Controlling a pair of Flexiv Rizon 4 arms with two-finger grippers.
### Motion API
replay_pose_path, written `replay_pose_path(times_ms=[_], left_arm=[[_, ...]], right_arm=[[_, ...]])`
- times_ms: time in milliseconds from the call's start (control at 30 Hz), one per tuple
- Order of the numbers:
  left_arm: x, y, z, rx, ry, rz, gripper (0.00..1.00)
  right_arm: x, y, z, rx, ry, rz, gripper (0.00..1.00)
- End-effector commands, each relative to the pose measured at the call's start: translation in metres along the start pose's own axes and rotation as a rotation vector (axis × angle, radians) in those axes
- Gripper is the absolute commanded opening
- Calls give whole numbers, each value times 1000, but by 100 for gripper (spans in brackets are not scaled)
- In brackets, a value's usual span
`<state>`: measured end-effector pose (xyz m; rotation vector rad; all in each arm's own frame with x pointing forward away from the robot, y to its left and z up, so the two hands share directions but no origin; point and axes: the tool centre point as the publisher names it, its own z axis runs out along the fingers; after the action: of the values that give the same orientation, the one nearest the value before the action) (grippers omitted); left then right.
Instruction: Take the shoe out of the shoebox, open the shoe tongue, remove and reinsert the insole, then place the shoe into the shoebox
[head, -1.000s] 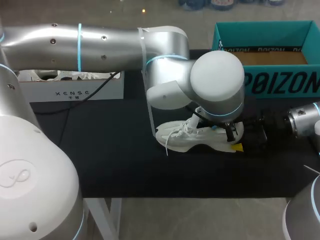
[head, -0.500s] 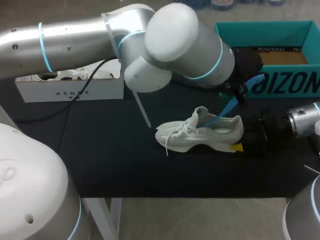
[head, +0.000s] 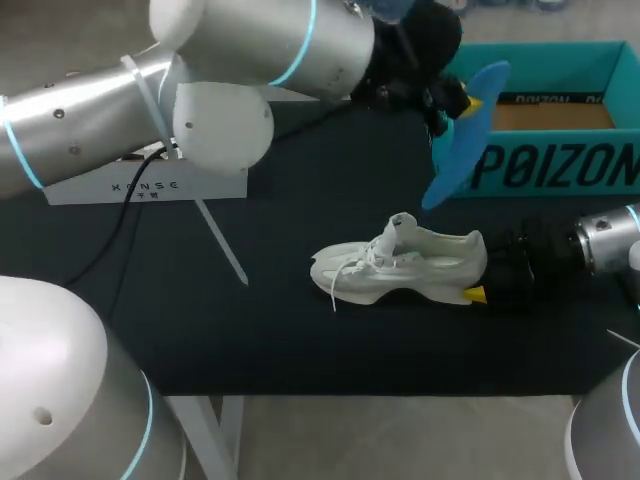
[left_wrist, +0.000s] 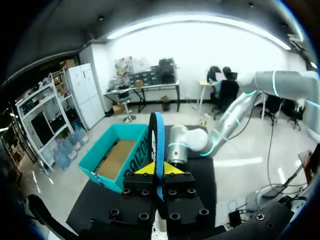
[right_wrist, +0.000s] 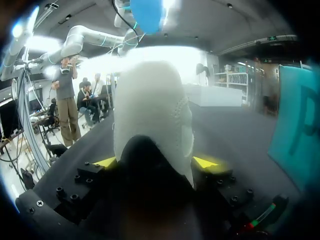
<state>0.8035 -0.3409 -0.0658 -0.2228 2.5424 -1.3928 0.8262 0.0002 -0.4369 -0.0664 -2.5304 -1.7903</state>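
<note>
A white shoe (head: 400, 262) lies on its sole on the black mat, toe to the left. My right gripper (head: 482, 278) is shut on its heel. In the right wrist view the heel (right_wrist: 152, 110) fills the gap between the yellow fingertips (right_wrist: 205, 162). My left gripper (head: 452, 100) is raised above and behind the shoe, shut on a blue insole (head: 460, 135) that hangs down in front of the teal shoebox (head: 560, 80). The left wrist view shows the insole (left_wrist: 159, 140) edge-on between the left gripper's (left_wrist: 159, 169) tips, with the open shoebox (left_wrist: 117, 157) below.
A white cardboard box (head: 140, 185) with white contents stands at the back left, and a black cable runs beside it. The black mat (head: 200, 300) covers the table, with its front edge close to me. The shoebox stands at the back right.
My left arm has risen from the shoe up and back, drawing the blue insole out of the shoe and into the air. The shoe and my right arm have stayed put.
</note>
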Motion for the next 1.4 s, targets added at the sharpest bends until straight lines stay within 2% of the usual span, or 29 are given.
replay_pose_path(times_ms=[33, 200, 1067, 1267, 1400], left_arm=[[-11, -6, -42, 62, 72, 11, 0], [-27, -21, -64, 91, 146, 56, 0], [-27, -21, -64, 91, 146, 56, 0], [-53, -28, -85, 58, 121, 65, 0], [-70, -32, -102, 89, 191, 66, 0]], right_arm=[[-1, -5, 4, 1, -3, 0, 0], [-1, -5, 4, 1, -3, 0, 0], [-1, -5, 4, 1, -3, 0, 0], [-1, -5, 4, 1, -3, 0, 0], [-1, -5, 4, 1, -3, 0, 0]])
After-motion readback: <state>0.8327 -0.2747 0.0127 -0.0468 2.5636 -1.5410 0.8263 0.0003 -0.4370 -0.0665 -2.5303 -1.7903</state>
